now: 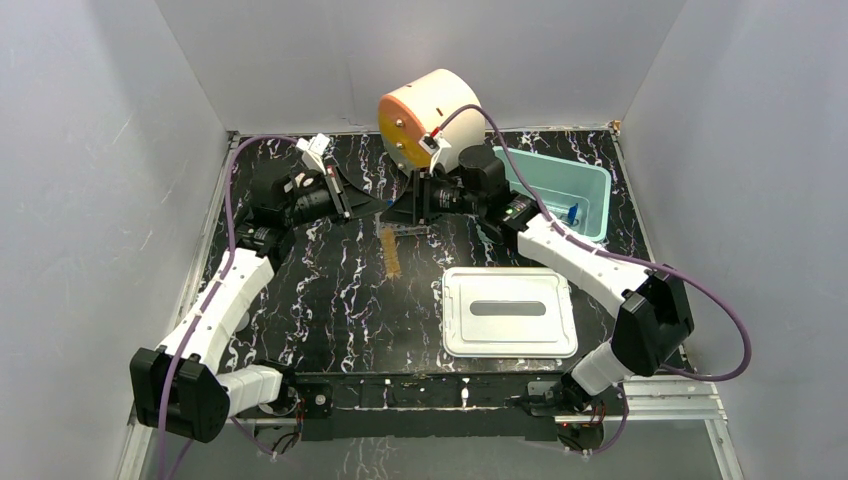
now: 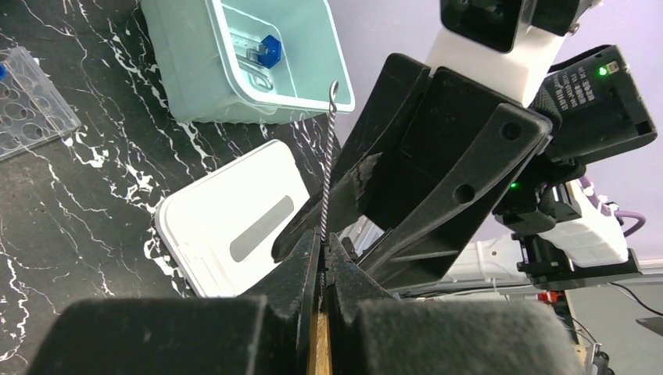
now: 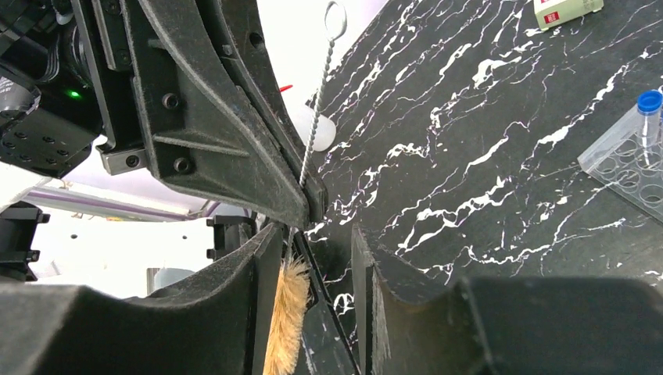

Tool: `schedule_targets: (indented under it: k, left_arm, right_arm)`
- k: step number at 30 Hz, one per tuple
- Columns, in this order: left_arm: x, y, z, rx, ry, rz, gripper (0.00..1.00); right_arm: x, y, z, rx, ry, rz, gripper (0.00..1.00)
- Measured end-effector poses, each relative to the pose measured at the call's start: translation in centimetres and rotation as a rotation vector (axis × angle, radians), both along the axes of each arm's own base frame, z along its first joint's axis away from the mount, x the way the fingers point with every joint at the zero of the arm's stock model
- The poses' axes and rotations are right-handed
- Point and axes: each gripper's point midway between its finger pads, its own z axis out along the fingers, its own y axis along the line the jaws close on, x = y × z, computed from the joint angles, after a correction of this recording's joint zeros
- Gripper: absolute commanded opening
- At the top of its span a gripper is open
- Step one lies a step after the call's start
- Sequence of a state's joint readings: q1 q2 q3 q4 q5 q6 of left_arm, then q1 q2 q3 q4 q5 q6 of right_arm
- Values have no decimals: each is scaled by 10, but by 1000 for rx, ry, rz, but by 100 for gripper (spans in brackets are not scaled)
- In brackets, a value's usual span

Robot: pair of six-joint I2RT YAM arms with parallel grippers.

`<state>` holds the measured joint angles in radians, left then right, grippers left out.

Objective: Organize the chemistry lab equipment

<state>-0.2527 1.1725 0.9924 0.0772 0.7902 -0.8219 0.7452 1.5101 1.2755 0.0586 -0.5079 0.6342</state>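
Note:
My left gripper (image 2: 324,238) is shut on the twisted wire stem of a tube brush (image 2: 327,164), whose end loop points away from the wrist. The brush's tan bristles (image 3: 285,312) lie between the open fingers of my right gripper (image 3: 317,234), close to its left finger. The two grippers meet tip to tip at the back middle of the table, left (image 1: 378,205) and right (image 1: 402,208). A clear tube rack (image 3: 625,152) holding a blue-capped tube (image 3: 647,105) sits just beside them. Another blue-capped tube (image 2: 266,53) lies in the teal tub (image 2: 309,86).
The teal tub (image 1: 590,185) stands at the back right, its white lid (image 1: 510,312) flat in front of it. The round cream-and-orange cabinet (image 1: 430,115) stands right behind the grippers. A small box (image 3: 567,9) lies farther off.

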Motion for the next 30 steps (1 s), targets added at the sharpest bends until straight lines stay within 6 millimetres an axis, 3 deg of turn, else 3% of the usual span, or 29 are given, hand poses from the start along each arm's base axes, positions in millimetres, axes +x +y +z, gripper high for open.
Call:
schedule_targets:
  k: [3,9,10,14,17,20,24,30]
  left_arm:
    - [-1,-1,1,-7,4,-5,0]
    - [0,0,0,-8,7,1,0]
    - [0,0,0,-7,7,4,6]
    - [3,2,-1,4,2,24,46]
    - [2,5,-2,16,13,47,63]
    - [1,10,0,46,11,85,70]
    - [8,22,7,104,-8,175,72]
    - [9,38,3,182,-7,257,72]
  right_arm:
    - [-1,6,-2,4,0,3,39]
    - [-2,12,-2,10,5,7,5]
    - [-1,12,-1,10,2,5,1]
    - [2,11,-4,-9,-12,-17,0]
    - [10,7,-11,-49,-42,-54,0]
    - [16,0,-20,-108,-93,-76,0]
    - [24,-16,-18,-212,-222,-94,0]
    - [66,-58,31,-383,-515,-194,0]
